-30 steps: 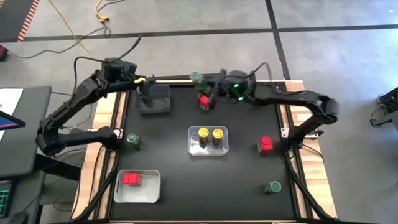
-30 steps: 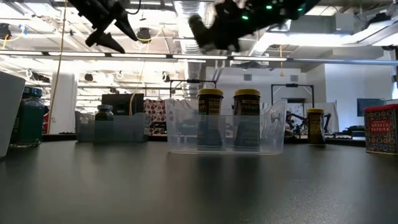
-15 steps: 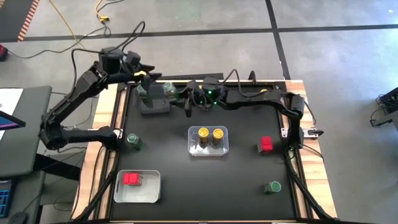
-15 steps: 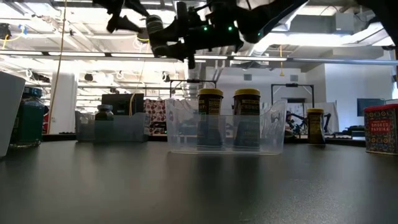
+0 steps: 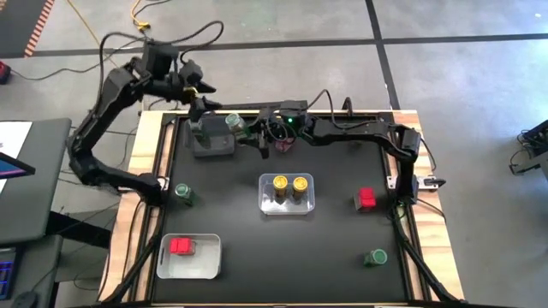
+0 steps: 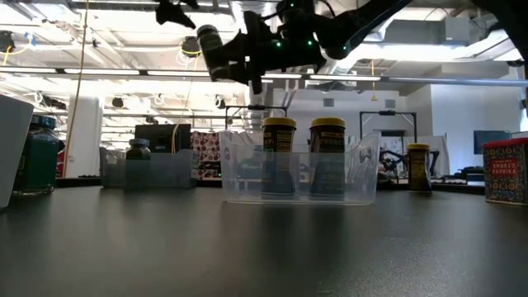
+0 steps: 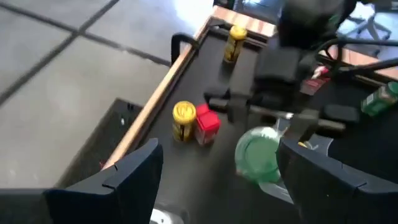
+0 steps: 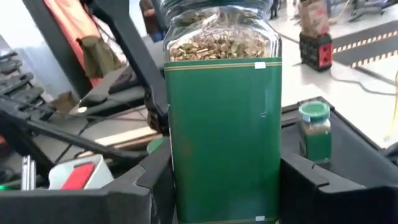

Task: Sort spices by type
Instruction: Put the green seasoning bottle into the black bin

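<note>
My right gripper (image 5: 250, 130) is shut on a green-lidded spice jar (image 5: 233, 122) and holds it in the air beside the grey bin (image 5: 224, 147) at the far left. One green-lidded jar (image 5: 199, 130) stands in that bin. My left gripper (image 5: 199, 91) hangs open and high over the bin's far side with nothing between its fingers (image 7: 127, 177). Two yellow-lidded jars (image 5: 289, 184) stand in the clear centre bin (image 5: 287, 206). A red-topped jar (image 5: 180, 246) lies in the near-left clear bin (image 5: 205, 261). My right gripper pinches the jar's green-labelled body (image 8: 186, 168) between its two fingers (image 8: 140, 186), one on each side. The fingers come about level from the table's right and lie across the jar. The jar is near upright, lid (image 7: 258, 155) up, leaning a little left, lifted clear of table and bin.
Loose on the table are a green-lidded jar (image 5: 183, 192) at the left, a red-topped jar (image 5: 366, 198) at the right and a green-lidded jar (image 5: 375, 257) near right. Below my right arm, a yellow jar (image 7: 183, 120) and a red one (image 7: 207, 124) stand side by side.
My right gripper has carried the green-lidded jar from the far middle toward the table's left, up to the grey bin, and has turned it closer to upright. My left gripper has risen from over the bin, drawn back toward the far edge and rolled, staying open.
</note>
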### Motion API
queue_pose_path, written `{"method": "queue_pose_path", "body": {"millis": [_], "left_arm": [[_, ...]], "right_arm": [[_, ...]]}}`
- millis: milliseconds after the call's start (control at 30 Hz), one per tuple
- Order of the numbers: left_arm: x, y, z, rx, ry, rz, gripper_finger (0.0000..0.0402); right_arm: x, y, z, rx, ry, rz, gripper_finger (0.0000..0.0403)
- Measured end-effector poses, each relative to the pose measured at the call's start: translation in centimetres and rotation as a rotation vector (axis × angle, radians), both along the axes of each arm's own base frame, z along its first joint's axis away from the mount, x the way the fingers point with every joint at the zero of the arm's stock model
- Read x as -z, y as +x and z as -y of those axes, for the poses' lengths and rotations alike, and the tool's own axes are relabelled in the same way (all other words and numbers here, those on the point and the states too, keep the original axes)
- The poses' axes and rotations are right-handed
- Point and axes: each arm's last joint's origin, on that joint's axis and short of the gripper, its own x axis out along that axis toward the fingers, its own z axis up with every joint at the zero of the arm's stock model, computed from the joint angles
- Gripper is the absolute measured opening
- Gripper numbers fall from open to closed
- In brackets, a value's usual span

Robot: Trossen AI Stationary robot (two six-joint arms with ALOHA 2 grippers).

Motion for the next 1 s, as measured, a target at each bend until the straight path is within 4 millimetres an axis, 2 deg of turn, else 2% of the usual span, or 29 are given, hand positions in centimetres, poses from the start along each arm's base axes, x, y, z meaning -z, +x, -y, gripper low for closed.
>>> {"method": "queue_pose_path", "body": {"millis": [133, 433, 733, 1000], "left_arm": [[-0.9, 1.1, -0.3, 0.111, 0.031, -0.075, 0.0299], [0.8, 4.1, 0.3, 0.277, -0.012, -0.254, 0.0299], [2.5, 6.7, 0.8, 0.328, -0.056, -0.342, 0.0300], [2.9, 7.6, 0.6, 0.308, -0.028, -0.375, 0.0300]], "right_arm": [[-0.1, 0.0, -0.1, -0.023, -0.074, 0.010, 0.0219], [0.0, -0.1, 0.1, -0.031, -0.154, 0.010, 0.0219], [0.3, -0.3, 0.7, -0.023, -0.218, -0.014, 0.0219], [0.3, -0.3, 0.7, -0.024, -0.220, -0.018, 0.0219]]}}
